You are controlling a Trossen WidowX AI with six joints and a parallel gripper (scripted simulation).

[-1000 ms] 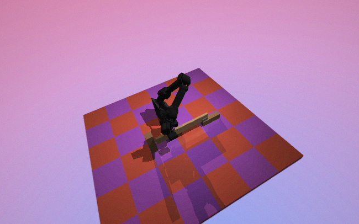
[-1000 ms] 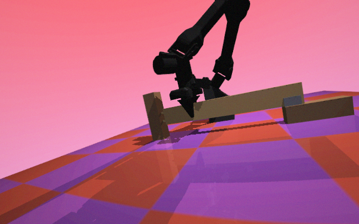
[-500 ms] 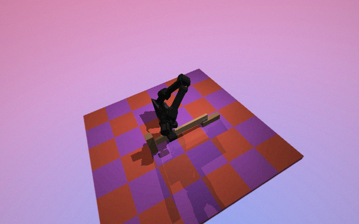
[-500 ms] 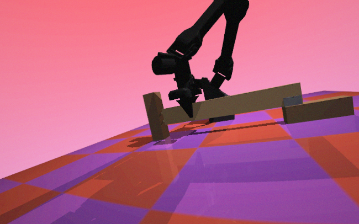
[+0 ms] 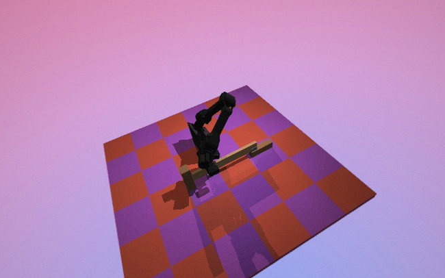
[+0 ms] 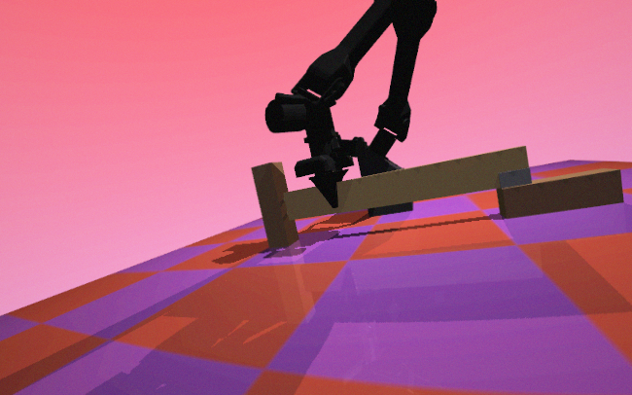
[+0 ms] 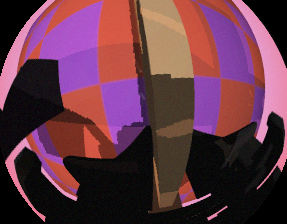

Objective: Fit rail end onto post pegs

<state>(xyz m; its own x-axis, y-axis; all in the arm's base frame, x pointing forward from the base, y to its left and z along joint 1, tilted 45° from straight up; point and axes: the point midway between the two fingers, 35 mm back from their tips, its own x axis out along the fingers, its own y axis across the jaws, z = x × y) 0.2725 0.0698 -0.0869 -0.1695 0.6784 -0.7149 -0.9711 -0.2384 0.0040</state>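
the black arm [image 6: 397, 58] reaches down over the checkered red and purple bench [image 6: 406, 304], and its fingers [image 6: 330, 194] are closed tight on the wooden rail [image 6: 406, 184], gripping it near its left end, a little way along from the post [image 6: 273, 205]. in the exterior view one dark fingertip hangs down over the near face of the rail as a pointed wedge. the rail's left end is pressed against the right face of the upright post, with no gap showing between them, and the pegs cannot be seen. the whole rail is off the bench, with its shadow on the squares below. its right end lies at the grey bracket [image 6: 513, 177] on the low footboard block [image 6: 561, 194]. in the wrist view the rail [image 7: 163, 96] runs straight away from the camera between the dark fingers. in the top view the rail [image 5: 235, 155] spans from post [image 5: 187, 176] to block [image 5: 262, 147].
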